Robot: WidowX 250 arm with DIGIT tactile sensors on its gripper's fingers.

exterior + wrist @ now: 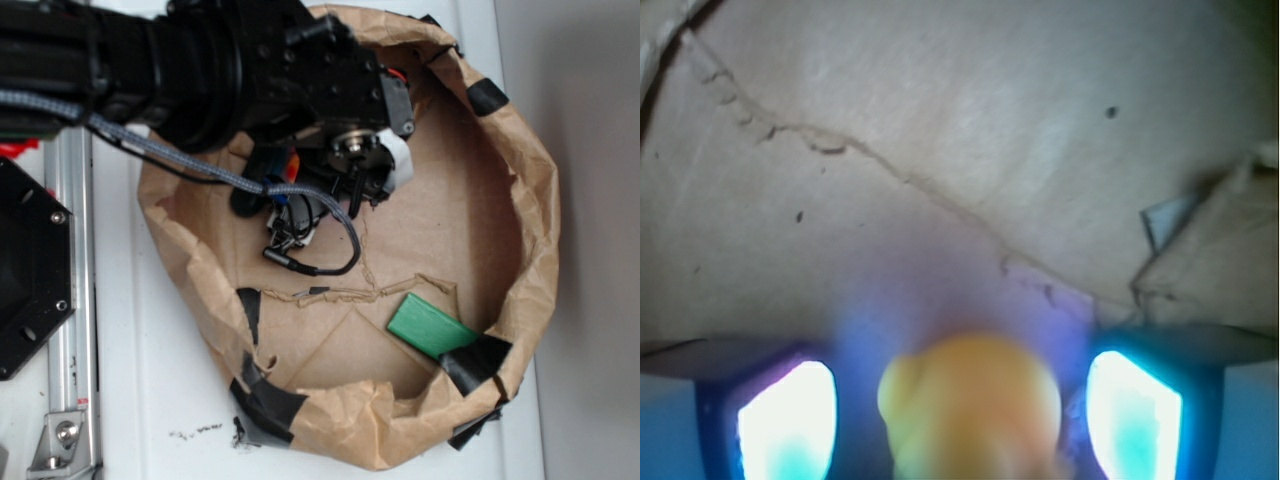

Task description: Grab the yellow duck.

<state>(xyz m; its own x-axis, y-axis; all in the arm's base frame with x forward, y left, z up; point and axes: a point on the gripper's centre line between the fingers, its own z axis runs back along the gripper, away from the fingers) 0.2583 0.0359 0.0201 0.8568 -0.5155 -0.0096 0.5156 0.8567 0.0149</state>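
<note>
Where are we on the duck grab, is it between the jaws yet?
Done: the arm is down inside the paper-lined basin, and the wrist view shows the yellow duck sitting between the two jaws of the gripper. In hand: closing. A gap shows on each side of the duck, so I cannot tell if it is clamped. Left: squeeze and lift. The green block lies apart, untouched.

The black arm (190, 70) reaches in from the upper left, its wrist bent downward with a braided cable looping beneath it. In the wrist view the pincer (960, 420) stands with its two fingers (790, 420) spread to either side (both glowing pale blue-white), and the yellow duck (970, 405) sits between them, though whether the pads press it cannot be made out.
</note>
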